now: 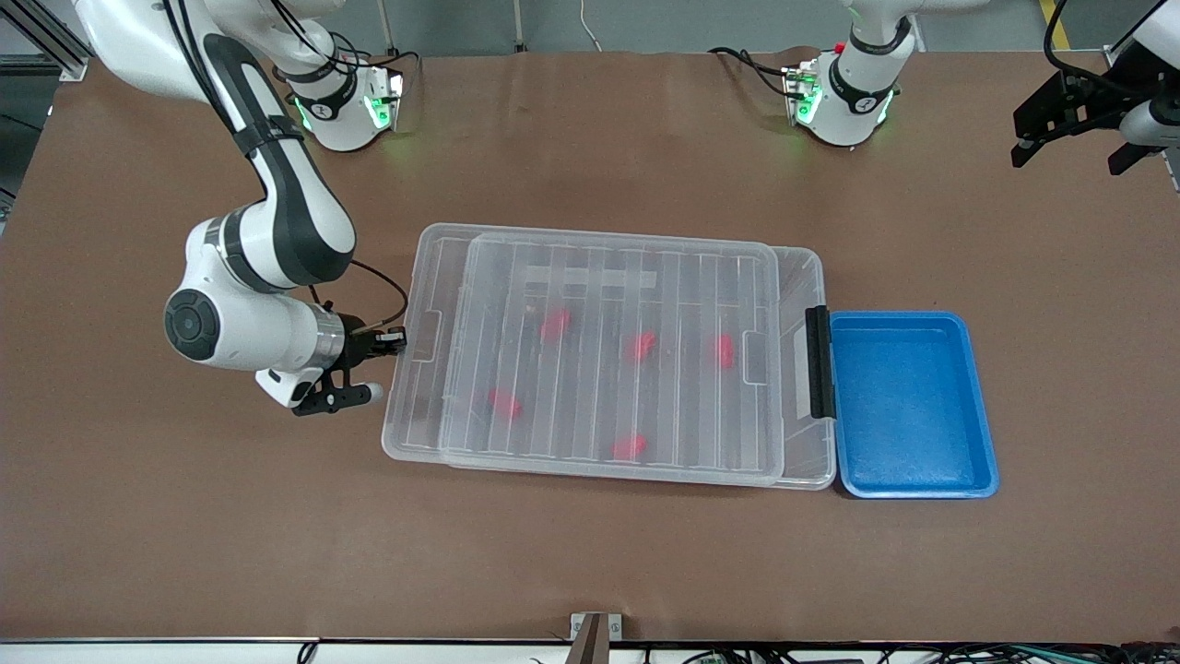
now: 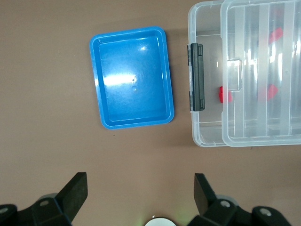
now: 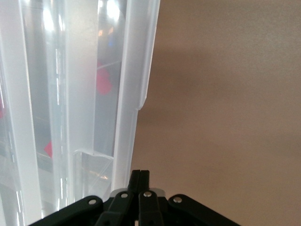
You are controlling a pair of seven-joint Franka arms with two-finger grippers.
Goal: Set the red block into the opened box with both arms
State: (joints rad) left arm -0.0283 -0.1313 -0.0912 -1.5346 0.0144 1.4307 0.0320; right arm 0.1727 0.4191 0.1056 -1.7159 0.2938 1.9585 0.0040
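The clear box (image 1: 406, 441) lies mid-table, its black latch (image 1: 819, 361) on the short end toward the left arm's end. Its ribbed lid (image 1: 608, 277) rests on top, shifted, leaving a strip uncovered only at the latch end. In the left wrist view the red block (image 2: 225, 94) shows bright inside the box (image 2: 207, 136) near the latch (image 2: 196, 77); in the front view it (image 1: 724, 350) lies under the lid. My right gripper (image 1: 398, 343) is shut, empty, low against the box's short end rim (image 3: 136, 70), tips (image 3: 139, 174) together. My left gripper (image 1: 1069, 157) hangs open (image 2: 139, 181), high over the table's end.
A blue tray (image 1: 913, 406) stands against the box's latch end, seen too in the left wrist view (image 2: 131, 77). Several paler red blocks (image 1: 555, 323) lie inside the box under the lid. Bare brown table surrounds the box and tray.
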